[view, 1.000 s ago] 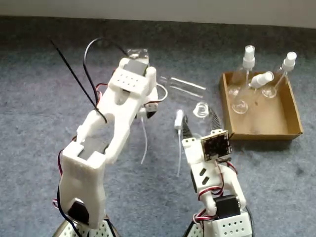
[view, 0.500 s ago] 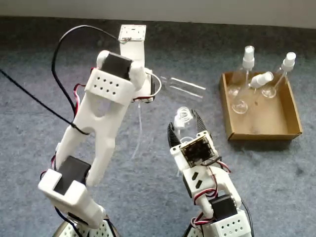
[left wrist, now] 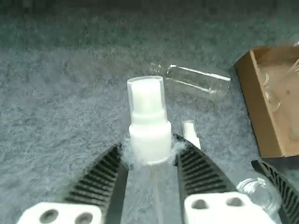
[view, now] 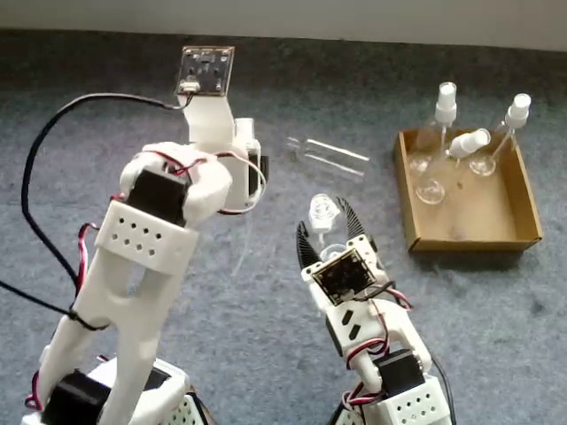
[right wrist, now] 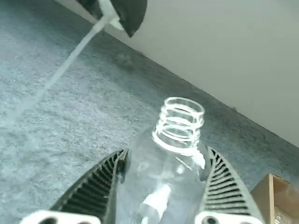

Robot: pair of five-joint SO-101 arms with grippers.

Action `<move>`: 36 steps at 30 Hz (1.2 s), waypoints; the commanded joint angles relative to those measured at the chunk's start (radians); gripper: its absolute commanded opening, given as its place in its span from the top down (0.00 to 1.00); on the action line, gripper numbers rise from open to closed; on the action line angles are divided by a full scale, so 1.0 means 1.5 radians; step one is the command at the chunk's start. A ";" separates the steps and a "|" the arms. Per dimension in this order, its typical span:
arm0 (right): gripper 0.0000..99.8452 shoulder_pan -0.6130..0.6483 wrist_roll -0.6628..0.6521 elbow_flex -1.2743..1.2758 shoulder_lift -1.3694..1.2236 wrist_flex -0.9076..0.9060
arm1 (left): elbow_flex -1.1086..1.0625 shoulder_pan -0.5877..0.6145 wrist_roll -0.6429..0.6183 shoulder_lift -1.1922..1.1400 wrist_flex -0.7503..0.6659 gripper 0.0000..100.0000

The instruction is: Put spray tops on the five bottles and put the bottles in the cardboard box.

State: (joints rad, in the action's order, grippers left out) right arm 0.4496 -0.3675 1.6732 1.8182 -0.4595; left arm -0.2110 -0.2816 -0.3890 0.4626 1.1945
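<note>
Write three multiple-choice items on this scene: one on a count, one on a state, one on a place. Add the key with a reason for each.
1. How many capped bottles are in the cardboard box?
A. one
B. five
C. three

2. The left tool is:
A. open and empty
B. shut on a spray top
C. shut on a cardboard flap

3. The loose bottle with no top lies:
A. on the carpet, outside the box
B. inside the box
C. on top of an arm

Key:
1 C: three white tops rise from the box.
2 B: the top sits clamped in it, its tube hanging below.
3 A: it lies on its side on the carpet, apart from the box.
</note>
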 commanded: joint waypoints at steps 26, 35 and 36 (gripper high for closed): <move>0.86 0.010 0.133 0.080 0.013 0.074 | -0.081 -0.149 0.009 0.178 -0.415 1.00; 0.86 0.014 0.137 0.082 0.013 0.074 | -0.151 -0.149 0.006 0.289 -0.486 1.00; 0.86 0.015 0.137 0.082 0.013 0.074 | -0.181 -0.149 0.007 0.298 -0.522 1.00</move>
State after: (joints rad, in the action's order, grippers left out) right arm 0.4557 -0.1757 1.6732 1.8182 -0.3751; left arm -0.3936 -0.4872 -0.3874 0.8416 0.5531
